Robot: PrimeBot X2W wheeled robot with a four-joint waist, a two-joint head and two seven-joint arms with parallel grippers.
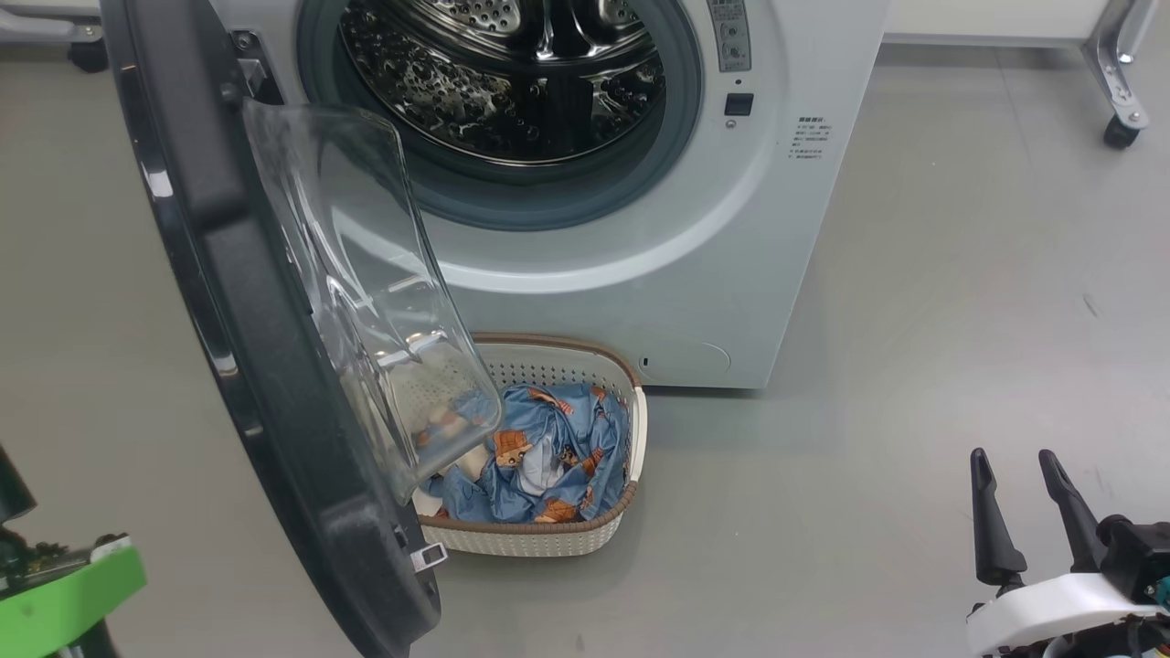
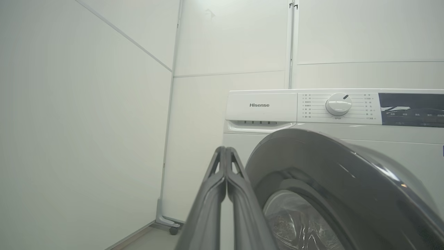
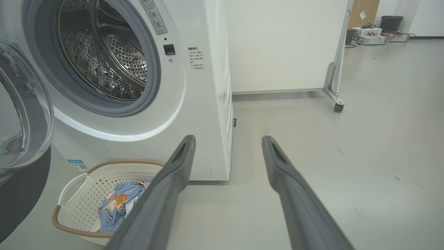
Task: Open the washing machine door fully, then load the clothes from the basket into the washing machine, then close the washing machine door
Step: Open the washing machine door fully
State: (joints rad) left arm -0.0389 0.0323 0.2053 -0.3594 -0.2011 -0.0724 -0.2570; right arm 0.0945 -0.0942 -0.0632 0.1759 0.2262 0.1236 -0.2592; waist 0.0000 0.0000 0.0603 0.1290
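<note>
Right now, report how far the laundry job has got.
Done: the washing machine door stands swung wide open, the drum bare. In hand: nothing. The clothes lie in the basket, the right gripper is open over the floor to its right, and the left gripper is shut and empty by the door. Left: load the clothes, close the door.

Right gripper [image 3: 229, 140] hangs with its two dark fingers spread wide apart, pointing at the lower right corner of the white washing machine [image 3: 197, 104] and the grey floor [image 3: 347, 156] beside it. The washing machine door [image 3: 24, 114] stands swung open at the left edge, clear glass bowl bulging in, and the perforated steel drum [image 3: 104, 59] shows inside the grey gasket [image 3: 153, 81]. Down low, the basket [image 3: 79, 187] sits on the floor just in front of the machine, blue printed clothes [image 3: 119, 205] heaped inside, partly behind the left finger.
</note>
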